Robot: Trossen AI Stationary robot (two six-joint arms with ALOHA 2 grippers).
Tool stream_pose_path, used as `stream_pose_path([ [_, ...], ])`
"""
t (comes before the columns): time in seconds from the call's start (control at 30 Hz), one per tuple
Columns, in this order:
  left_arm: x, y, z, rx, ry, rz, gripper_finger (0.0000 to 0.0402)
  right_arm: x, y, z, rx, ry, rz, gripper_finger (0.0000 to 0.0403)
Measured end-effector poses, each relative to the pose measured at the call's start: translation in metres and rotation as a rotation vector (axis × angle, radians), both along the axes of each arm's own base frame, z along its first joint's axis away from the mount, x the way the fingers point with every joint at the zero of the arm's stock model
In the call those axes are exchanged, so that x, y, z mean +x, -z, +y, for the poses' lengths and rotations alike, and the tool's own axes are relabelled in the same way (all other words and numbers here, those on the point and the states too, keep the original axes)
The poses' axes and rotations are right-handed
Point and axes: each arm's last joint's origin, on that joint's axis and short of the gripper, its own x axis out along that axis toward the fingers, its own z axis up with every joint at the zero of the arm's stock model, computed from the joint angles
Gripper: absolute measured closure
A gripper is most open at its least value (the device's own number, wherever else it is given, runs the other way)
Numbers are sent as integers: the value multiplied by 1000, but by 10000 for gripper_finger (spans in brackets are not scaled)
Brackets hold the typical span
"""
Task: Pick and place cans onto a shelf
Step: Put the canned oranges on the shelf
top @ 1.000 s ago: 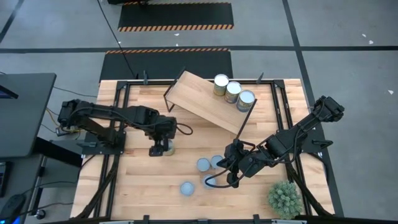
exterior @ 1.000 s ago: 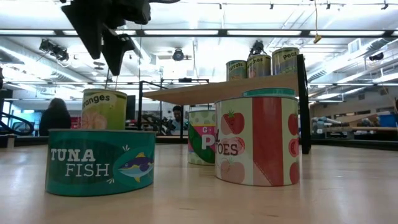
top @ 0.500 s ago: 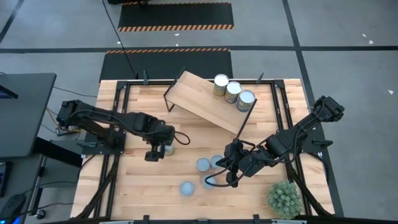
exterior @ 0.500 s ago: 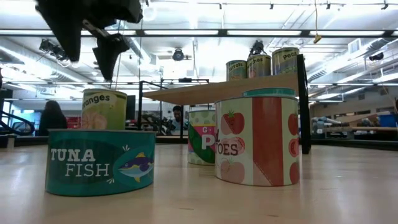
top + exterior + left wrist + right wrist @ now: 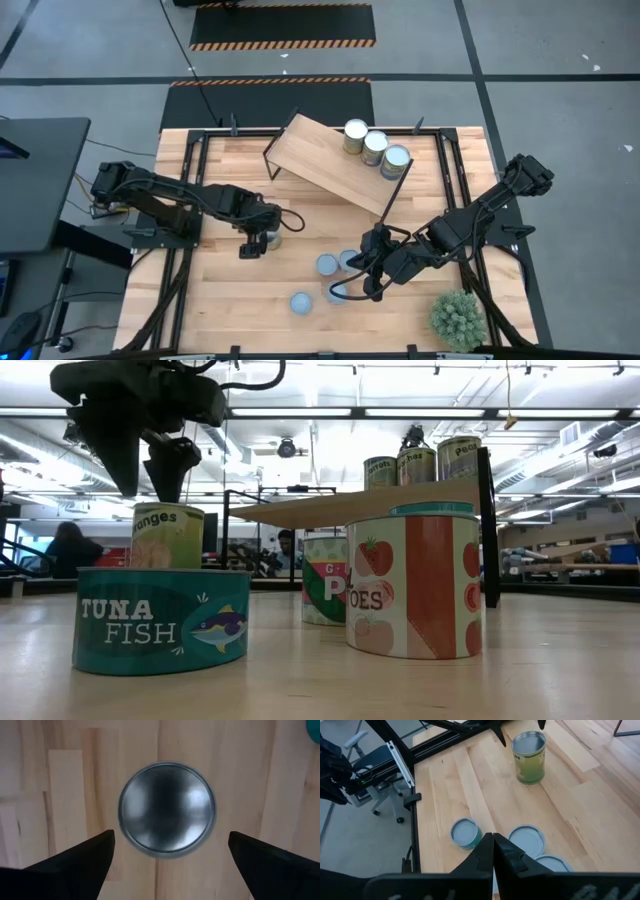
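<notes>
My left gripper [image 5: 171, 840] is open and points down, just above a green oranges can [image 5: 272, 238] that stands upright on the table; its silvery top [image 5: 167, 816] shows between the two fingers. In the low view the fingertips [image 5: 143, 488] hang a little above that can [image 5: 167, 535]. My right gripper [image 5: 493, 845] is shut and empty, held above two blue-topped cans [image 5: 327, 264] [image 5: 348, 259]. A flat tuna can [image 5: 162, 620] stands nearer the front. Three cans [image 5: 375, 147] stand on the wooden shelf [image 5: 330, 165].
A spiky green plant [image 5: 458, 318] stands at the near right corner. The shelf's dark legs [image 5: 487, 525] rise behind the tomato can [image 5: 415, 585]. Bare planks lie left of and in front of the oranges can. People show in the room beyond.
My left gripper has come down over the oranges can and shifted a little toward the table's near left. The cans and my right gripper have stayed where they were.
</notes>
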Motion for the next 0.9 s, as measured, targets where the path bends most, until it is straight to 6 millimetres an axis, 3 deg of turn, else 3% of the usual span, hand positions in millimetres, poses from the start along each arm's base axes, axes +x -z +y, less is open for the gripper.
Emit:
stream_pose_path([
  [0.9,11,5,-3,18,6,-47,5,0,0,0,-2,-1,0,394],
])
